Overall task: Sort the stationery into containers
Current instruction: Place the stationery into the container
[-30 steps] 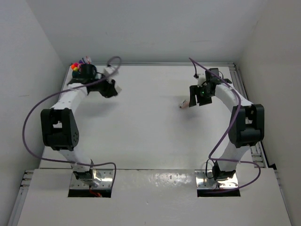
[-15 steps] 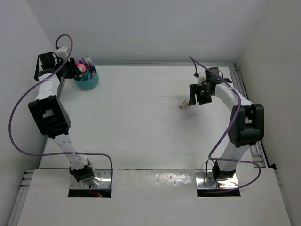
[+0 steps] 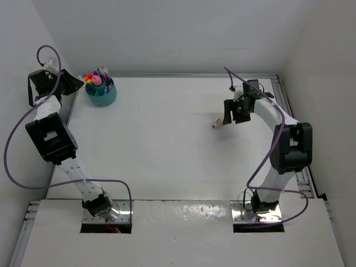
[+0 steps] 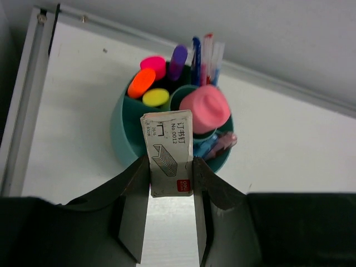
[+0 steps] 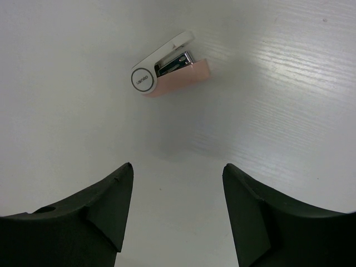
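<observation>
A small staple box (image 4: pixel 169 150), white with a red logo, is clamped between my left gripper's (image 4: pixel 171 167) fingers. Just beyond it stands the teal cup (image 4: pixel 125 133), holding highlighters with pink (image 4: pixel 153 64), orange (image 4: pixel 142 82), yellow (image 4: pixel 156 97) and purple (image 4: pixel 178 55) ends, thin pens (image 4: pixel 206 50) and a pink tube (image 4: pixel 204 108). From above, the left gripper (image 3: pixel 68 82) hangs at the table's far left corner, left of the cup (image 3: pixel 102 99). My right gripper (image 5: pixel 177 167) is open above a pink and white stapler (image 5: pixel 167 72), which lies on the table (image 3: pixel 217 123).
A metal rail (image 4: pixel 22 111) runs along the table's left edge beside the cup, and another (image 3: pixel 283 94) along the right edge. White walls close in the back and both sides. Purple cables loop off both arms.
The left arm has swung from over the table, past the cup, to the far left corner, uncovering the cup. The right arm has barely moved.
</observation>
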Robot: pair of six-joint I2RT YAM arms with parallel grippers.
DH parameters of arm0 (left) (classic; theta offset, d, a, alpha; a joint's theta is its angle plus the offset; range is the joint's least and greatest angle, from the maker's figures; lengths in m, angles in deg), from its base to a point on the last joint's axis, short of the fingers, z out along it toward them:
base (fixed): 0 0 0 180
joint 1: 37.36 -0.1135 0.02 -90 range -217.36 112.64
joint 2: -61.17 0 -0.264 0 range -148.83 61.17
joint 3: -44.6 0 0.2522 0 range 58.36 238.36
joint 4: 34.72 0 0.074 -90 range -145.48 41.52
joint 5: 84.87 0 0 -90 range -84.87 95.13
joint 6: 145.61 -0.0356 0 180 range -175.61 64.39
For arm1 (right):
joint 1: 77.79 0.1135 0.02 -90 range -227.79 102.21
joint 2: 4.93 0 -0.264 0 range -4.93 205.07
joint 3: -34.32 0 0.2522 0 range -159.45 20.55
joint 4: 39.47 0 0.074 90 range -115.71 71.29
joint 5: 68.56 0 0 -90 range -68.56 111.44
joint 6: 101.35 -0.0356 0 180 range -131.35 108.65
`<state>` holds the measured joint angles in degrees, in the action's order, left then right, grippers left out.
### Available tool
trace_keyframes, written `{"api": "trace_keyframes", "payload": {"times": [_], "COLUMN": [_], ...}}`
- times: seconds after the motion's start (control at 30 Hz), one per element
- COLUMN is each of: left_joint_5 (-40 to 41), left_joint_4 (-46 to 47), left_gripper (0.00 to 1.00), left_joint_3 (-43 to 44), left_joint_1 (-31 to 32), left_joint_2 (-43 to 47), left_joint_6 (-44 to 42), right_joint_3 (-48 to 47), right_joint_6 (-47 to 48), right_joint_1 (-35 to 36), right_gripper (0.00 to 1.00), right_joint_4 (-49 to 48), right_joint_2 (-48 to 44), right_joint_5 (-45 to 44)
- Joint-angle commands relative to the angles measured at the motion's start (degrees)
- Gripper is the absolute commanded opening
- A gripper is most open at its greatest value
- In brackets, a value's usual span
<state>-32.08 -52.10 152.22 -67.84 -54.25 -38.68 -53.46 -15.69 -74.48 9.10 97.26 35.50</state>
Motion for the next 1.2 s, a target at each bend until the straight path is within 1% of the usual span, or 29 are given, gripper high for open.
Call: {"api": "trace_keyframes", "payload": {"times": [0.0, 0.07, 0.2, 0.4, 0.5, 0.7, 0.8, 0.93, 1.0, 1.03, 1.1, 1.13, 1.17], "left_joint_5": [-2.16, -2.34, -2.07, -2.78, -2.08, -1.72, -1.29, -0.67, -0.41, -0.32, 0.12, 0.21, 0.38], "left_joint_4": [10.72, 12.40, 12.76, 15.74, 16.62, 16.27, 16.19, 16.01, 15.57, 15.31, 14.69, 14.43, 14.43], "left_gripper": [0.06, 0.06, 0.08, 0.09, 0.16, 0.19, 0.22, 0.31, 0.33, 0.36, 0.43, 0.54, 0.58], "left_joint_3": [-1.22, -1.32, -0.53, -2.98, -2.99, -1.32, -1.05, -0.26, 0.88, 1.23, 2.11, 2.29, 2.37], "left_joint_1": [0.25, 0.68, 1.04, 1.82, 2.35, 2.88, 3.06, 3.06, 3.06, 3.06, 3.06, 3.06, 2.97], "left_joint_2": [0.37, -0.42, -2.62, -2.62, -3.06, -5.17, -5.61, -6.22, -6.57, -6.75, -7.10, -7.19, -7.19], "left_joint_6": [6.61, 6.98, 8.99, 11.90, 12.60, 12.87, 12.60, 12.34, 11.99, 11.90, 11.72, 11.72, 11.64], "right_joint_3": [-1.92, -2.01, -2.27, -1.75, -1.74, -2.62, -2.62, -2.53, -2.71, -2.80, -2.97, -3.06, -3.24], "right_joint_6": [-0.14, 0.12, 0.82, 1.18, 1.09, 1.53, 1.53, 1.53, 1.35, 1.26, 1.09, 1.00, 1.00], "right_joint_1": [0.38, 0.29, 0.29, 0.38, 0.29, 0.38, 0.38, 0.38, 0.38, 0.38, 0.29, 0.38, 0.38], "right_gripper": [0.65, 0.65, 0.66, 0.67, 0.67, 0.67, 0.67, 0.68, 0.67, 0.68, 0.68, 0.68, 0.68], "right_joint_4": [-0.97, -1.06, -0.44, -0.44, -0.18, 0.26, 0.35, 0.35, 0.26, 0.35, 0.26, 0.17, 0.26], "right_joint_2": [-0.33, -0.41, -0.50, -1.38, -1.47, -1.38, -1.56, -1.38, -1.21, -1.21, -0.94, -0.94, -0.86], "right_joint_5": [-0.09, -0.35, -0.97, -1.59, -1.67, -2.37, -2.64, -2.64, -2.55, -2.55, -2.46, -2.46, -2.46]}}
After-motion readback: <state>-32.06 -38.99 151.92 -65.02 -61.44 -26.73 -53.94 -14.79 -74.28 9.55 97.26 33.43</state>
